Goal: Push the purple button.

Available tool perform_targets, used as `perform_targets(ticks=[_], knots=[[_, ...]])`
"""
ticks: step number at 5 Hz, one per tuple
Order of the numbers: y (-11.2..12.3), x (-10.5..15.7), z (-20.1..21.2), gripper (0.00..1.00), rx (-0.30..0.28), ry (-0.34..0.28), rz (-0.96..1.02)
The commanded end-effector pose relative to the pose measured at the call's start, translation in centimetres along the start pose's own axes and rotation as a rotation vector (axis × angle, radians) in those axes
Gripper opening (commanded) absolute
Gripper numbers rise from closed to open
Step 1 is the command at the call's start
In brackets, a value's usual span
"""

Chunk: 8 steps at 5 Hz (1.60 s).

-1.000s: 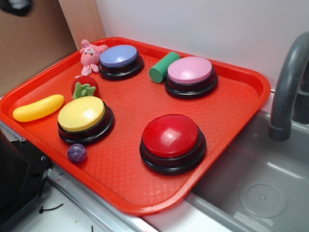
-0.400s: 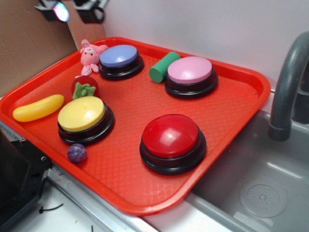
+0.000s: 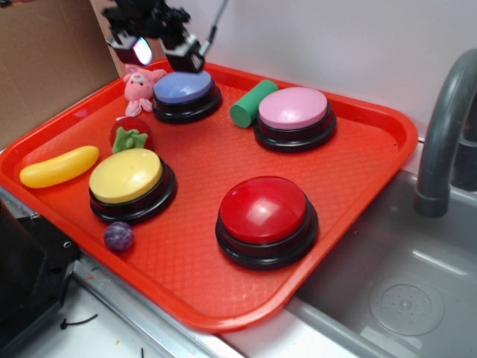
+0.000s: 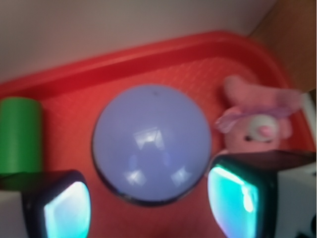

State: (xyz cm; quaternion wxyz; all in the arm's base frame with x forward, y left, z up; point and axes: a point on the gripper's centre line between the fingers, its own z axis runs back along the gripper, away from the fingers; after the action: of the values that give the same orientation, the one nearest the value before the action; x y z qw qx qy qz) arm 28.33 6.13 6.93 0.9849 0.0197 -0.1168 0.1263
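The purple button point(image 3: 183, 87), a periwinkle dome on a black base, stands at the back left of the red tray point(image 3: 373, 149). In the wrist view it point(image 4: 151, 141) fills the middle. My gripper point(image 3: 158, 51) hangs open and empty in the air above the button's near-left side, not touching it. Its two fingers point(image 4: 67, 208) show at the bottom of the wrist view, set wide apart either side of the button's near edge, with the gripper's middle point(image 4: 151, 210) just off the dome.
A pink plush toy point(image 3: 139, 84) lies left of the purple button, a green cylinder point(image 3: 253, 103) right of it. The pink button point(image 3: 294, 112), red button point(image 3: 264, 214), yellow button point(image 3: 127, 177), a strawberry point(image 3: 130, 134), a banana point(image 3: 59, 165) and a small purple ball point(image 3: 118, 236) share the tray. A grey sink point(image 3: 402, 291) lies right.
My gripper has come in from the upper left, moving right and down to hang above the purple button. Nothing on the tray has moved.
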Motion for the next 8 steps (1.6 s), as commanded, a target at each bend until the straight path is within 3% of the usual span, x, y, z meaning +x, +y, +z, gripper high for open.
perform_targets(ticks=[1, 2, 3, 4, 5, 7, 8], knots=[[1.0, 1.2, -1.3, 1.0, 0.003, -0.011, -0.025], [1.0, 1.0, -2.2, 1.0, -0.005, 0.02, -0.037], [0.9, 0.3, -2.0, 1.0, 0.035, 0.052, -0.055], [0.3, 0.1, 1.6, 1.0, 0.039, 0.05, -0.204], [0.1, -0.5, 5.9, 1.0, 0.078, 0.082, -0.225], [-0.1, -2.2, 9.7, 1.0, 0.044, 0.057, -0.225], [-0.2, -3.1, 11.1, 1.0, 0.033, 0.103, -0.191]])
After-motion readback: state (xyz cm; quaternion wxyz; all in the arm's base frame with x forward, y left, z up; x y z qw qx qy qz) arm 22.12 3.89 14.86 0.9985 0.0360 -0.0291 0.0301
